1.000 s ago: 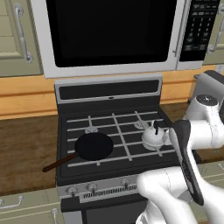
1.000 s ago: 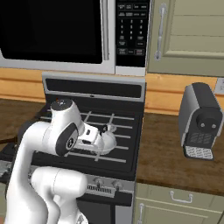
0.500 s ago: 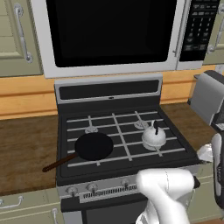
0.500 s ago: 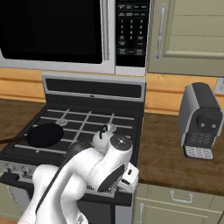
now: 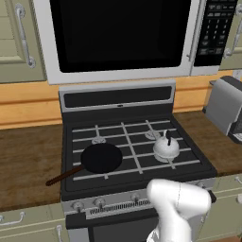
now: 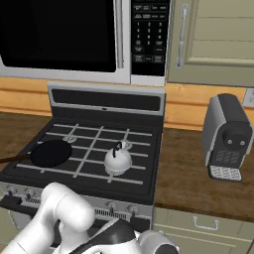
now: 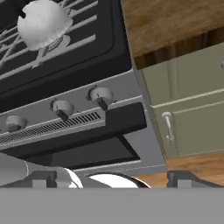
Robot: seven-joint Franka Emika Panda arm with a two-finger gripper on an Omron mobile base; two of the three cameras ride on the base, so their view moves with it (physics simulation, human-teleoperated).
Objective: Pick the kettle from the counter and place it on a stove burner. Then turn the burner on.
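Kettle (image 5: 166,148): sits on front-right stove burner (image 5: 160,155), free of the arm; placing looks done.
Change: arm, beside the kettle a second ago, has dropped low before the oven front.
Gripper (image 7: 109,178): finger tips set wide apart, holding nothing.
Hand view: rightmost knob (image 7: 101,95) at 12 o'clock of gripper, probably next target.
Base views: frying pan (image 5: 101,158) at kettle's 9 o'clock.

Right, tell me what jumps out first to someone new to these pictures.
The shiny white kettle sitting on the front right stove burner of the black cooktop, with the flat black frying pan on the front left. Above hangs a big dark microwave; a grey coffee machine stands on the counter to the right.
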